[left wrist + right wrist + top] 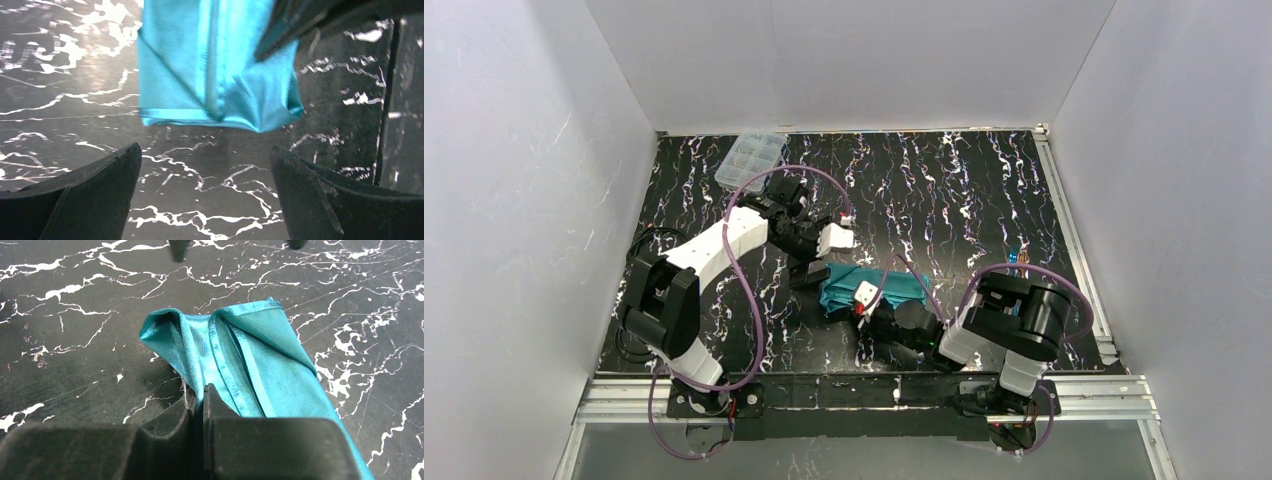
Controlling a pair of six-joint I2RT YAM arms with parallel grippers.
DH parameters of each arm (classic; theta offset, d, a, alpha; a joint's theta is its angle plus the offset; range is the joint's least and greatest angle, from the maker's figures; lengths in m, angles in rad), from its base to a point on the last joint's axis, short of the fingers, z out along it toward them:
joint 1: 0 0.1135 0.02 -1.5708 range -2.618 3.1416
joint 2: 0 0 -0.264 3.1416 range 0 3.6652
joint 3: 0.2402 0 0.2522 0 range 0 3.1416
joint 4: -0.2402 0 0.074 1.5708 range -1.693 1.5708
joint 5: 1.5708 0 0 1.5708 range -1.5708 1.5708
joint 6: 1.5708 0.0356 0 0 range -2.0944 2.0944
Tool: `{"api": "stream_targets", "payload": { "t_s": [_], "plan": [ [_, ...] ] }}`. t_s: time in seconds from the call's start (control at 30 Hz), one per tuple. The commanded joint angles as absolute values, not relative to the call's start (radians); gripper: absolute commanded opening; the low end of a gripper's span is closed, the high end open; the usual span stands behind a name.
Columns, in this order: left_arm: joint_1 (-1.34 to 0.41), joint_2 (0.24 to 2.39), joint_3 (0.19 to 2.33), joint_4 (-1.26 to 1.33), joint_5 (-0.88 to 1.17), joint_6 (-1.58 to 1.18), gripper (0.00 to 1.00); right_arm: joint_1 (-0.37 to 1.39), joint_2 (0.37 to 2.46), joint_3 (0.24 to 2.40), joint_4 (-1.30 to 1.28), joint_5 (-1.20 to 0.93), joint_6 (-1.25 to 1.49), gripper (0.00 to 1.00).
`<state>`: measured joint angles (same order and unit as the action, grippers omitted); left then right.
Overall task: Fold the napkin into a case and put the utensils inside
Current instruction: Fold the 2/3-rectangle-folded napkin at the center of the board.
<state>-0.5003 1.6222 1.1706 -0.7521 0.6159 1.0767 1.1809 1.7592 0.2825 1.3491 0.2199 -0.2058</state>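
The teal-green napkin (884,285) lies folded into a narrow bundle on the black marbled table (944,190). My right gripper (202,392) is shut on the napkin's near folded edge (250,350), with cloth pinched between the fingers. It shows at the bundle's front in the top view (862,303). My left gripper (206,155) is open just short of the napkin's end (215,65), nothing between its fingers (100,190). From above it sits at the bundle's left end (812,272). The utensils (1016,257) lie as thin pieces by the right rail.
A clear plastic compartment box (749,158) stands at the back left. Metal rails (1074,250) run along the table's right and front edges. White walls enclose the table on three sides. The right gripper's dark fingers (300,25) reach into the left wrist view.
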Motion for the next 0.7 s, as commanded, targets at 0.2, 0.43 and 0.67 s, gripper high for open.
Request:
{"api": "stream_targets", "payload": {
  "t_s": [0.2,0.43,0.67],
  "plan": [
    [-0.502,1.688,1.251,-0.636,0.627,0.823,0.99,1.123,1.733,0.301,1.239,0.044,-0.068,0.15],
    [-0.579,1.749,1.253,-0.584,0.549,0.745,0.99,1.112,1.741,0.313,1.231,0.040,-0.009,0.15],
    [-0.597,1.746,1.242,-0.511,0.437,0.701,0.99,1.107,1.759,0.303,1.266,0.030,0.070,0.13]
  ]
}}
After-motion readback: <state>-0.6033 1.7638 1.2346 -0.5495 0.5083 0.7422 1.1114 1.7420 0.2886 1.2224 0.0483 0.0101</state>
